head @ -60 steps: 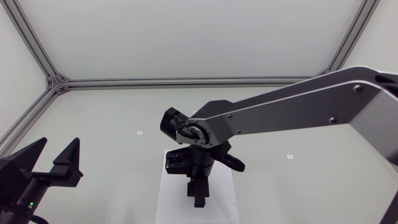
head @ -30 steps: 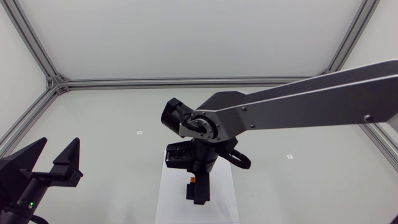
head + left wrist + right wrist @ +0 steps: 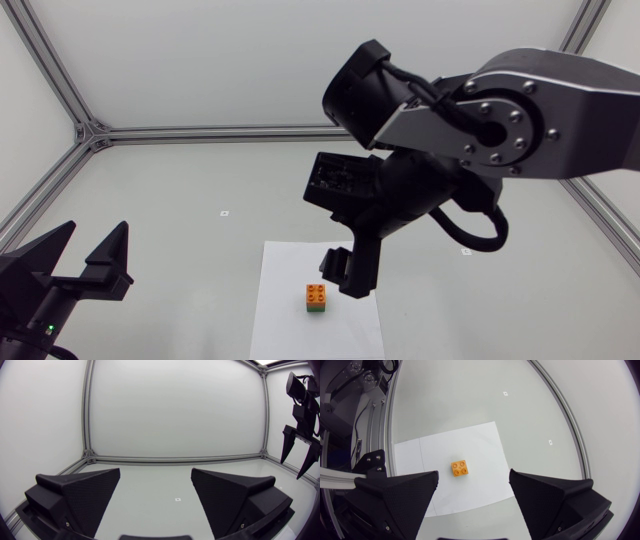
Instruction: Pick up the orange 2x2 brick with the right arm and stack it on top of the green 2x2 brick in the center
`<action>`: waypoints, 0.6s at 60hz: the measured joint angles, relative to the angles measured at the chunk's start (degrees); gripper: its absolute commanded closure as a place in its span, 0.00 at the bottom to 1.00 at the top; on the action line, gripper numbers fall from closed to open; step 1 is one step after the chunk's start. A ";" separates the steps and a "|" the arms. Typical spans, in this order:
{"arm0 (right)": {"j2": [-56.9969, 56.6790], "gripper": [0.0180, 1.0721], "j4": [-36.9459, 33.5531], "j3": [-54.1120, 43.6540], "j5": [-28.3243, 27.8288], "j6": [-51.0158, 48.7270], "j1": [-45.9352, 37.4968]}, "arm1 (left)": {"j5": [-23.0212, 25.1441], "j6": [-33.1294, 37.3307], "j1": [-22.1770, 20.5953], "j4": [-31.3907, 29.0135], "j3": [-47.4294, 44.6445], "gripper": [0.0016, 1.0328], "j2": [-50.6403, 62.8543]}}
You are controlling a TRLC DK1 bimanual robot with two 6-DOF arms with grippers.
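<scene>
Orange brick (image 3: 316, 293) is sitting on green brick (image 3: 316, 310), straight under right gripper (image 3: 342, 282), which is hanging spread and empty.

One orange brick (image 3: 316, 293), one green brick (image 3: 316, 310), one paper sheet (image 3: 280, 312), three table marks (image 3: 224, 213), two grippers: left gripper (image 3: 96, 235), right gripper (image 3: 342, 280).

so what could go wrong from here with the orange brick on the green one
The open right end effector hangs over the orange brick; a low sweep away could clip it. Whether it is pressed fully onto the green brick cannot be told, so it might tip off.
</scene>
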 measured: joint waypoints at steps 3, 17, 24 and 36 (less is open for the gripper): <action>-2.73 0.05 0.00 -1.42 0.02 1.05 -1.44 | 0.00 -0.02 0.00 0.00 0.00 0.04 0.00; -17.84 0.05 2.21 -12.41 0.24 4.81 -11.28 | 0.00 0.00 0.00 0.00 0.00 0.04 0.00; -24.61 0.05 3.80 -17.05 0.44 4.83 -18.16 | -0.02 -0.02 0.00 0.02 0.00 0.04 0.00; -34.95 0.05 8.22 -25.75 0.04 4.81 -30.58 | -0.02 0.00 0.02 0.00 0.00 0.04 0.00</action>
